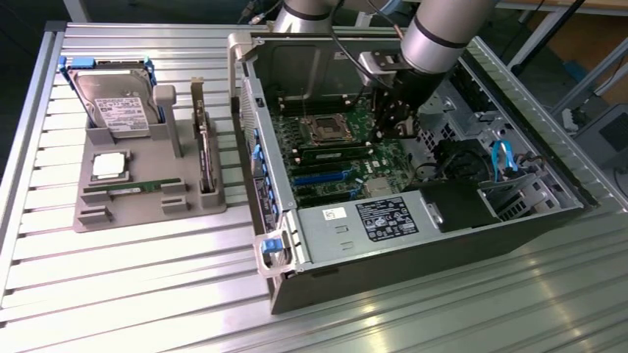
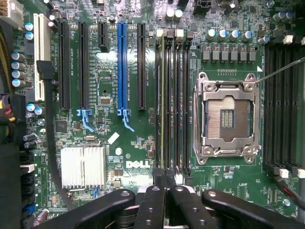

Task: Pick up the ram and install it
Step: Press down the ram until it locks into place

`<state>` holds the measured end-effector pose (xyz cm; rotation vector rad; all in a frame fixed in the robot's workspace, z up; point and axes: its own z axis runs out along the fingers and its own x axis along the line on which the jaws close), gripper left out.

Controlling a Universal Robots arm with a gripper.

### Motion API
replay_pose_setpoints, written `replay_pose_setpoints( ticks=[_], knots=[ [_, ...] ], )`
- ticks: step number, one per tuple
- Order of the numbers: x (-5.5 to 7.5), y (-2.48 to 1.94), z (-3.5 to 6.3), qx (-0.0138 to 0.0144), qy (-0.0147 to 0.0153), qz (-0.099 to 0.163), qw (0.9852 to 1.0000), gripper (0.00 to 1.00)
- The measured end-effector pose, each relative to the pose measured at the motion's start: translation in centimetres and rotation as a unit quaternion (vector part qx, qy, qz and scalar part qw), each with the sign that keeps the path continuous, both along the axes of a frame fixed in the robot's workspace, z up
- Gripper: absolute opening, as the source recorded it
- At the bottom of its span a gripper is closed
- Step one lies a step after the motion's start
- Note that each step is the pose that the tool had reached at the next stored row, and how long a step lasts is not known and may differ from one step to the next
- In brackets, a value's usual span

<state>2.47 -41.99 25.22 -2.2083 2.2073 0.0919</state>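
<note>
A long thin green ram stick (image 1: 126, 190) lies in the grey holder (image 1: 147, 213) on the table, at the exterior view's left, outside the open computer case. A second thin stick (image 1: 332, 152) stands seated in one of the motherboard's memory slots (image 2: 163, 105), beside the empty processor socket (image 2: 228, 117). My gripper (image 1: 393, 132) hangs inside the case over the motherboard, near one end of those slots. Its black fingers (image 2: 155, 191) are shut together (image 2: 165, 183) with nothing visible between them.
The holder also carries an upright hard drive (image 1: 118, 103), a square silver processor (image 1: 108, 165) and a dark expansion card (image 1: 203, 154) standing on edge. The case's raised side wall (image 1: 257, 147) stands between holder and motherboard. Cables and a black box (image 1: 457, 202) crowd the case's right.
</note>
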Motion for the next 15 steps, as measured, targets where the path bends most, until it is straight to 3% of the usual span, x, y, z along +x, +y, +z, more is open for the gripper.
replay_pose_setpoints(
  ticks=[9,13,15],
  knots=[
    [0.0,0.00,1.42,0.0000,0.0000,0.000,1.0000,0.10],
    [-0.1,0.00,1.43,0.0000,0.0000,0.000,1.0000,0.10],
    [-1.4,0.00,1.43,0.0000,-0.0003,0.000,1.0000,0.10]
  ],
)
